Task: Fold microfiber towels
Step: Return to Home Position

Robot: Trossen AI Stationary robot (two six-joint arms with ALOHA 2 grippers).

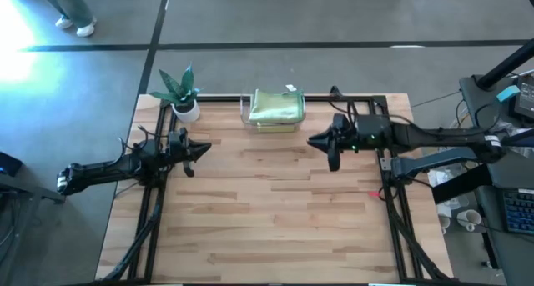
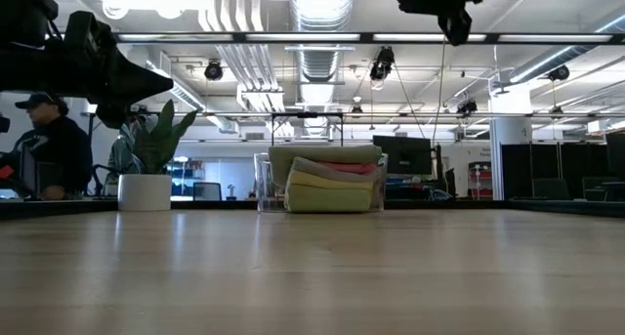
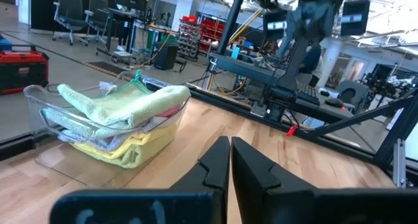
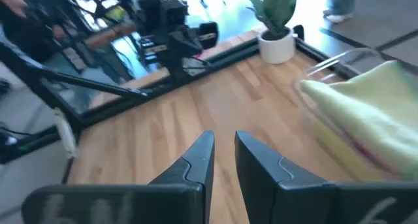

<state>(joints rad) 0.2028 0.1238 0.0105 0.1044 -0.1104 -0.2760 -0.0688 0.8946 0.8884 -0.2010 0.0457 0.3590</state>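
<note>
High view: the folded microfiber towels (image 1: 278, 105), lime green on top, lie stacked in the clear plastic bin (image 1: 247, 112) at the wooden counter (image 1: 275, 211) far edge. Both empty, the left hand (image 1: 203, 149) is pressed together, the right hand (image 1: 313, 141) slightly spread; best draw both back level, clear of the bin

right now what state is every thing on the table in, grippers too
microfiber towels: folded, stacked in the bin
clear bin: upright at the table's far edge, holding the towels
potted plant: upright, far left corner
left gripper: shut, empty, above the table's left side
right gripper: narrowly open, empty, above the table's right side
</note>
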